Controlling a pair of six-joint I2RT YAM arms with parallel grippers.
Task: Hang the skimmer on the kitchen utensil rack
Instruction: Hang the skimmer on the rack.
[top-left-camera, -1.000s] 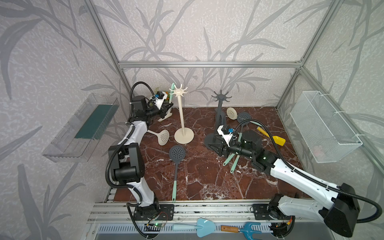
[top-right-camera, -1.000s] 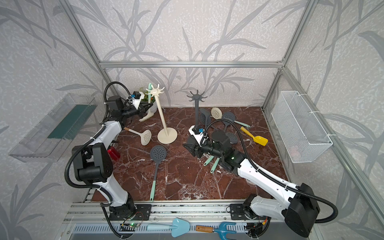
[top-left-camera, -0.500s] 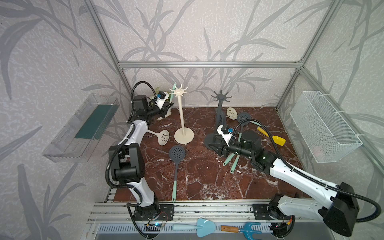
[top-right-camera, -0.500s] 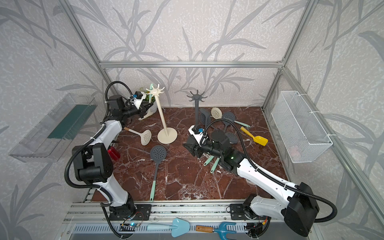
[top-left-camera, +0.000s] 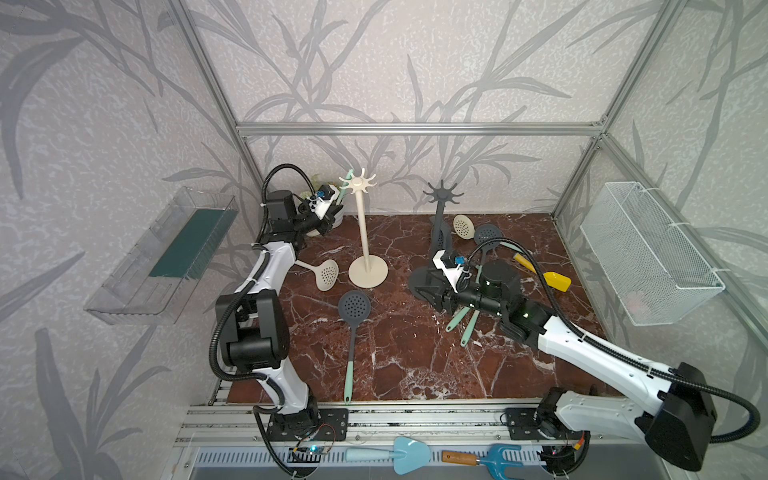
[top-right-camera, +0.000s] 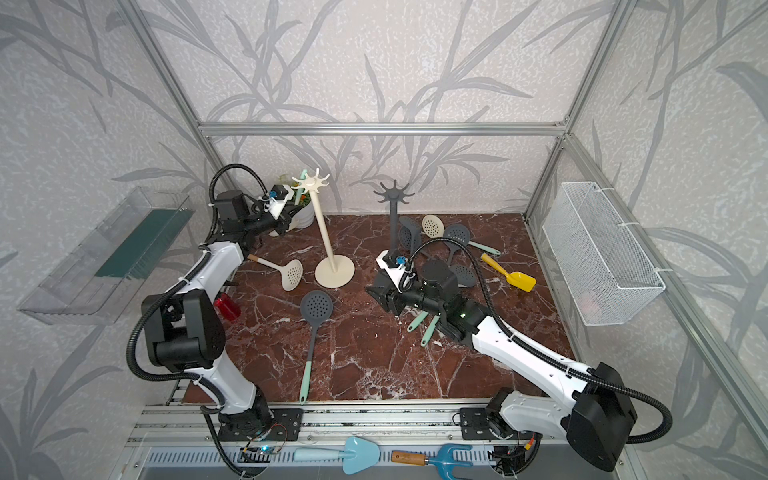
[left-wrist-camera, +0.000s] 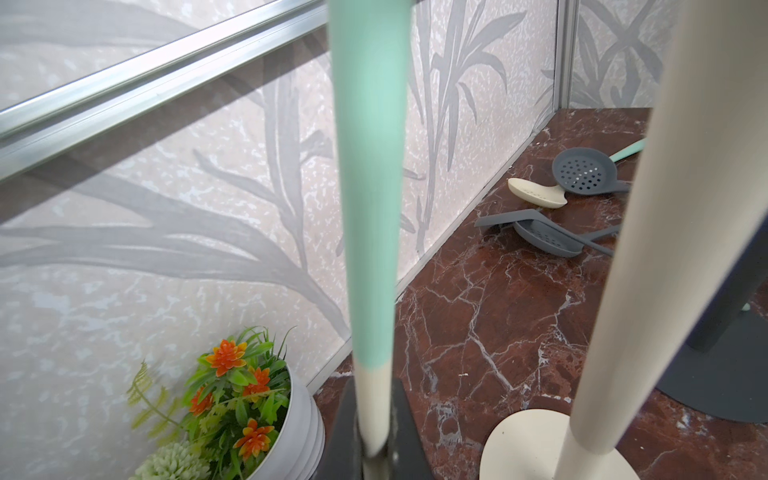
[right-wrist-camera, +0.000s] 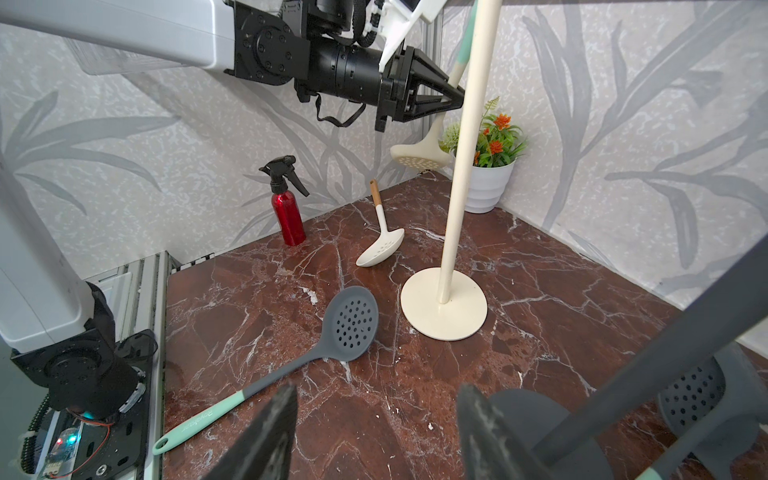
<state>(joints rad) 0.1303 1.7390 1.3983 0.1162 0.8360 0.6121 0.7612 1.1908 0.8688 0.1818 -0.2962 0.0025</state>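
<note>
I see the left gripper (right-wrist-camera: 455, 94) clamped on the cream skimmer (right-wrist-camera: 419, 156), which is off the worktop (top-left-camera: 415, 353) near its back-left corner. Its mint handle is up beside the cream utensil rack (top-left-camera: 365, 232) hooks; can't tell if it's hooked. Right gripper (right-wrist-camera: 374, 415) has jaws apart and empty, by the grey rack (top-left-camera: 439, 216) base.

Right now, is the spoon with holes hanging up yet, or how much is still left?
Done: the cream skimmer is off the table. In hand: the left pincer is shut on its handle, holding the mint end up beside the top of the cream rack. Left: slip that end onto a hook and let go. The right pincer is open and empty.
</note>
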